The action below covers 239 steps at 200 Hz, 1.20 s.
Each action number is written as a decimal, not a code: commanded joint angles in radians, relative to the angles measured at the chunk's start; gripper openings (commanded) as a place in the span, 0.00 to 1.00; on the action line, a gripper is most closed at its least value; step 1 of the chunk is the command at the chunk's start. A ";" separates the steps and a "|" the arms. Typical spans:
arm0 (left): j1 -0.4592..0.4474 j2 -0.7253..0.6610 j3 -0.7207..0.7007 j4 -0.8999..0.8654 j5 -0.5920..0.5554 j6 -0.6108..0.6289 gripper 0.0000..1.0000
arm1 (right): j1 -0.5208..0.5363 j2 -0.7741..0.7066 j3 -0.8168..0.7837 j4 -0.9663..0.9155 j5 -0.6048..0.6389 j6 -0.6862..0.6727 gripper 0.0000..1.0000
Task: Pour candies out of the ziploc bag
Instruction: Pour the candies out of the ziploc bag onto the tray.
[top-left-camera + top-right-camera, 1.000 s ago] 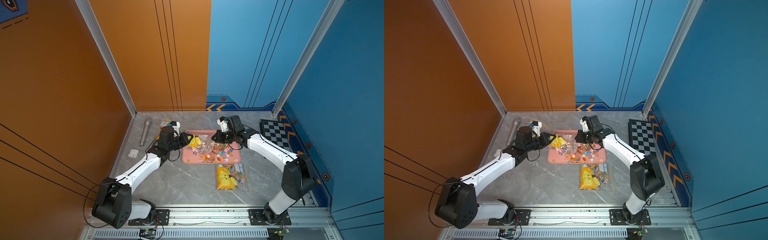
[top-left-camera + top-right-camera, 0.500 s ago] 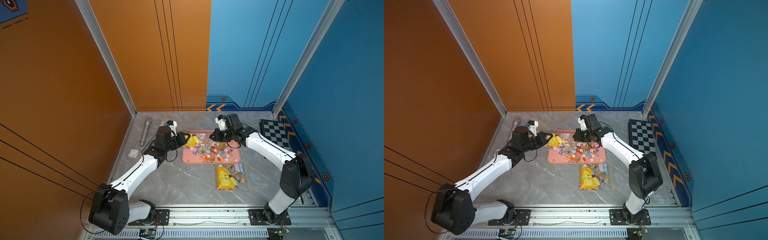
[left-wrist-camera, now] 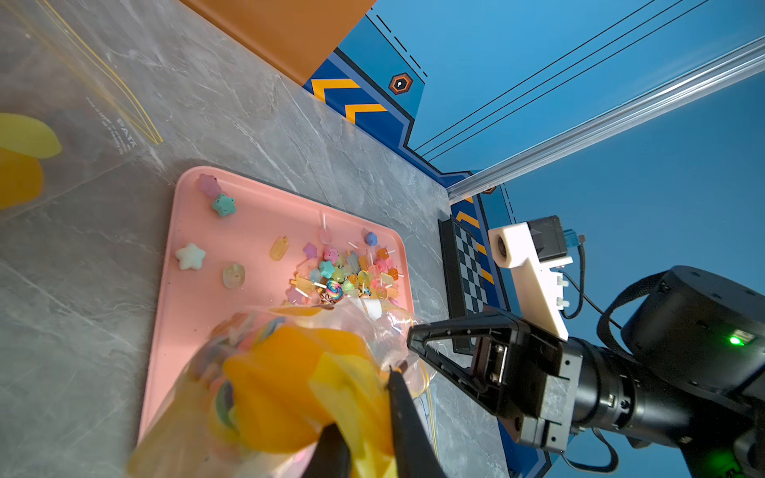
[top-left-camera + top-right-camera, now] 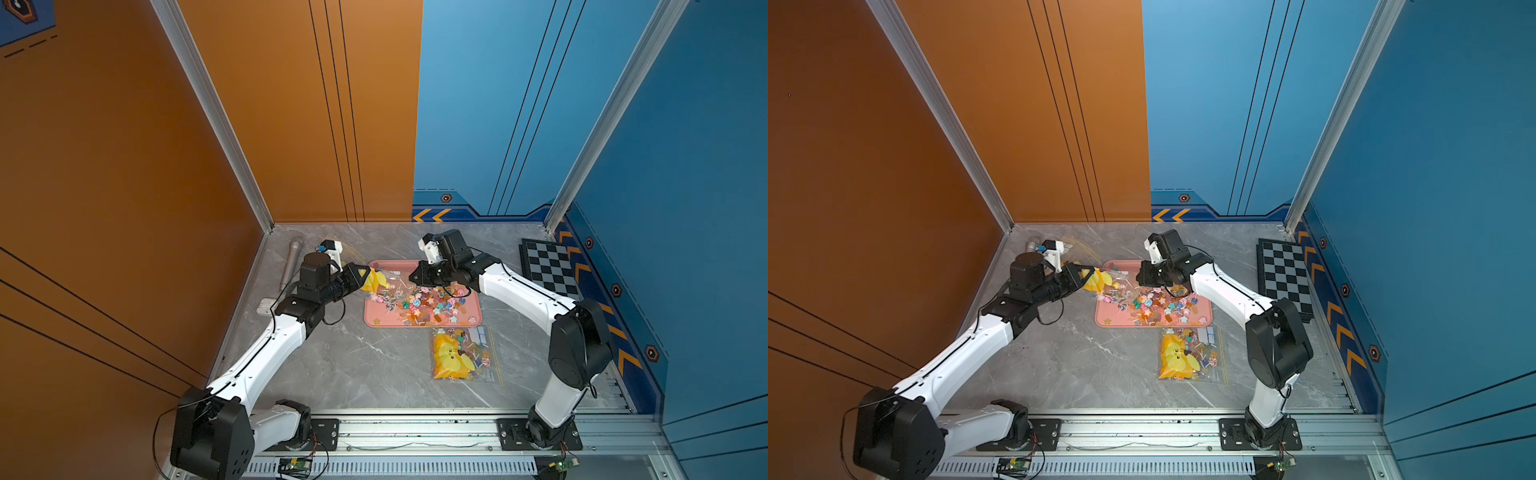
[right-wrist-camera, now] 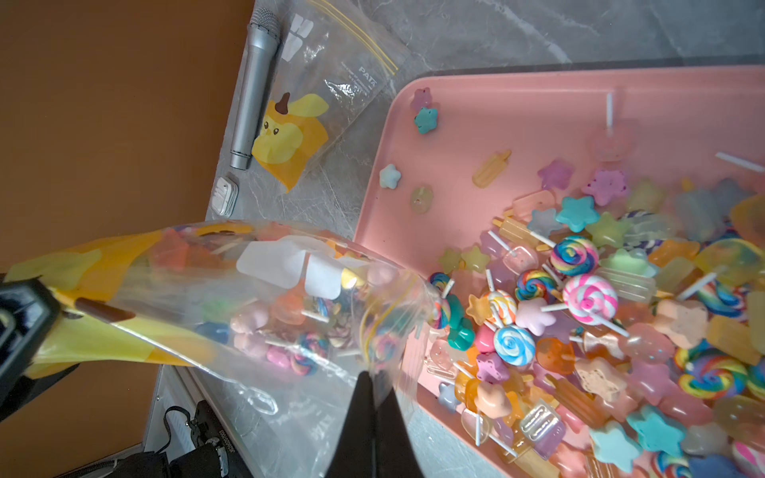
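R gripper (image 4: 412, 277) shifted left, candies (image 4: 419, 305) in ziploc bag (image 4: 376, 280), tray (image 5: 517, 107)

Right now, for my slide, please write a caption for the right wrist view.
Right gripper pinches the mouth of a clear yellow-printed ziploc bag, beside multicoloured candies on a pink plastic tray.

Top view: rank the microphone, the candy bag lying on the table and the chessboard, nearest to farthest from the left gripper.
1. Microphone, on the left, close beside the left gripper.
2. Candy bag, on the arm-base side of the tray.
3. Chessboard, far right.
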 commanded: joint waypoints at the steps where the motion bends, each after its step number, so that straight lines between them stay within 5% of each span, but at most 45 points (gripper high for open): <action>1: 0.022 -0.042 -0.006 0.020 -0.010 0.028 0.00 | 0.003 0.029 0.038 -0.027 -0.002 0.008 0.00; 239: 0.121 -0.131 -0.023 -0.053 0.007 0.058 0.00 | 0.035 0.123 0.155 -0.064 -0.008 -0.008 0.00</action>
